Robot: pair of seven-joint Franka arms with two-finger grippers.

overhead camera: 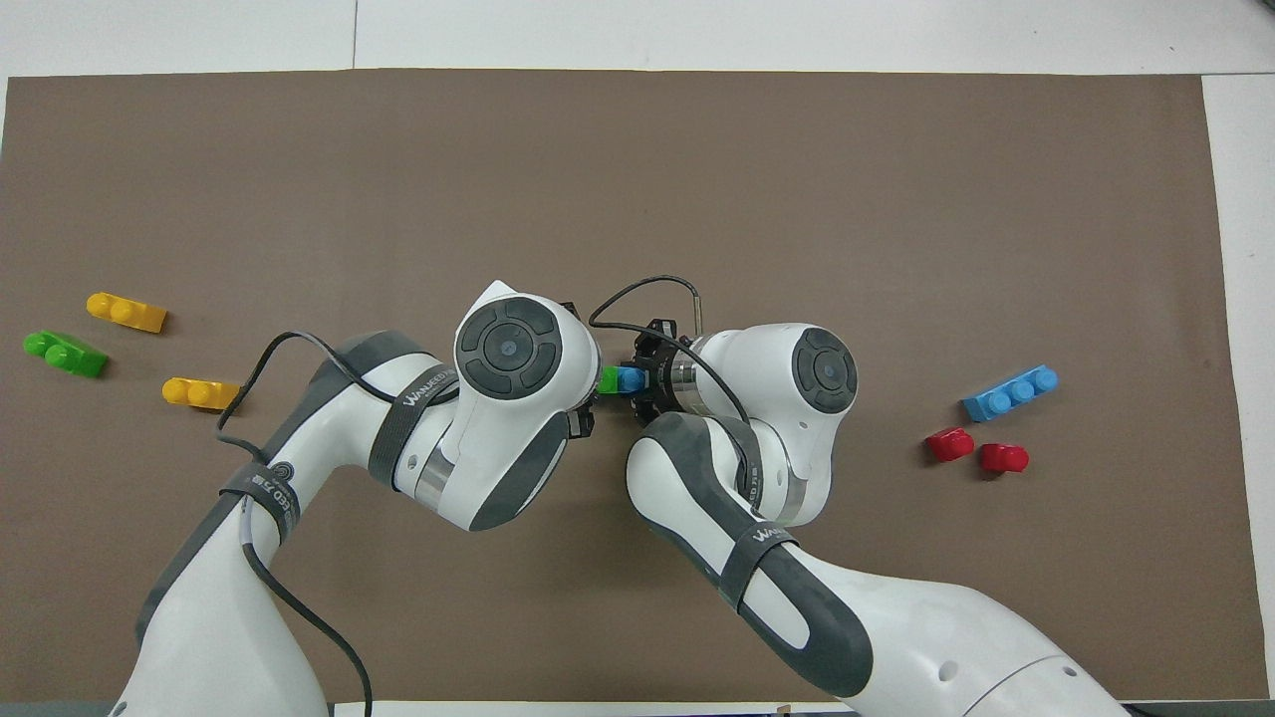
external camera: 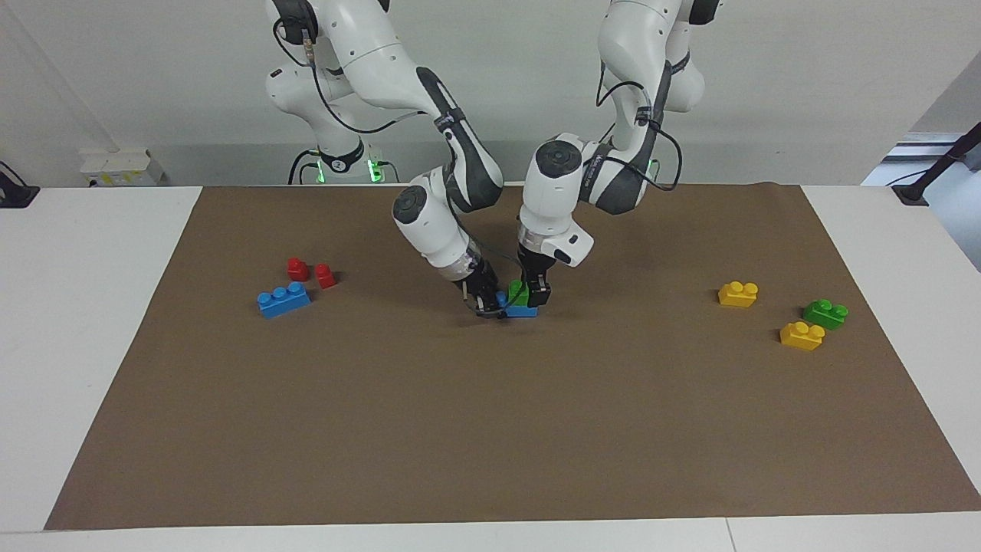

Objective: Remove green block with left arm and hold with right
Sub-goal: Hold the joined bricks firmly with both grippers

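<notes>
A green block (external camera: 518,294) sits stacked on a blue brick (external camera: 526,311) in the middle of the brown mat; both also show in the overhead view, the green block (overhead camera: 609,379) beside the blue brick's end (overhead camera: 629,379). My right gripper (external camera: 487,305) is low at the mat, shut on the end of the blue brick toward the right arm. My left gripper (external camera: 536,294) is lowered straight down onto the green block, at its end toward the left arm. In the overhead view both wrists cover most of the stack.
A second green block (external camera: 825,313) and two yellow bricks (external camera: 738,294) (external camera: 802,335) lie at the left arm's end of the mat (external camera: 490,429). A blue three-stud brick (external camera: 283,300) and two small red pieces (external camera: 298,268) (external camera: 326,275) lie at the right arm's end.
</notes>
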